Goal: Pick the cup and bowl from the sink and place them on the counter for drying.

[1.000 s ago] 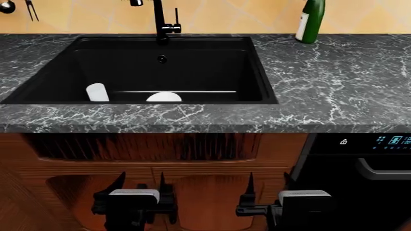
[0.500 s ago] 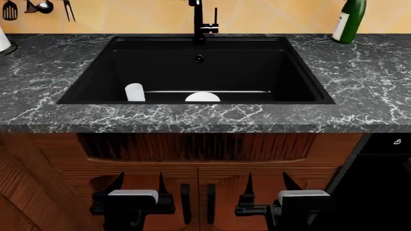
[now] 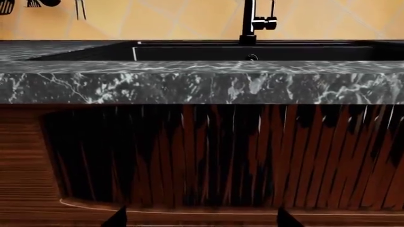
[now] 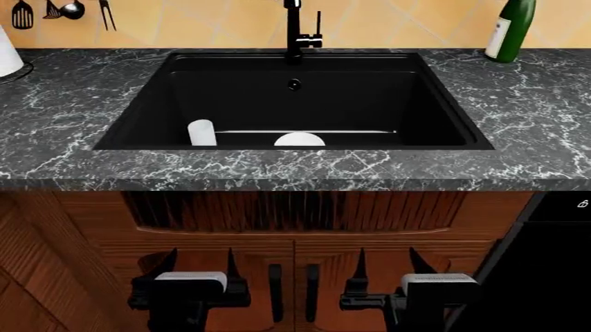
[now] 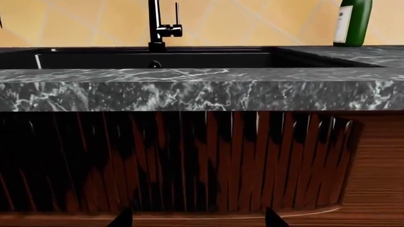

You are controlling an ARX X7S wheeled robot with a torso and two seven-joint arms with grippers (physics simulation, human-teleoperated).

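Nothing's done yet tbh. The counter (image 4: pixel 517 124) holds neither dish; both sit in the sink (image 4: pixel 369 97) by its near wall, the bowl (image 4: pixel 299 140) at 6 o'clock, the cup (image 4: pixel 201 133) around 8. The left gripper (image 4: pixel 198 266) and right gripper (image 4: pixel 385 264) hang spread open, empty, below the counter edge.

Head cam sits high, looks forward and down: full sink (image 4: pixel 293 97), counter (image 4: pixel 517 124) either side, cabinet doors below, both arms at the bottom edge.

Left wrist cam is low, just above counter height, facing the counter front edge (image 3: pixel 189 87) and ribbed wood panel (image 3: pixel 221 156) close up; faucet (image 3: pixel 251 23) sits behind.

Right wrist cam: same height and heading, offset sideways; faucet (image 5: pixel 158 26) shows, with a green bottle (image 5: pixel 352 22) far off.

All three views share the faucet and the counter edge.
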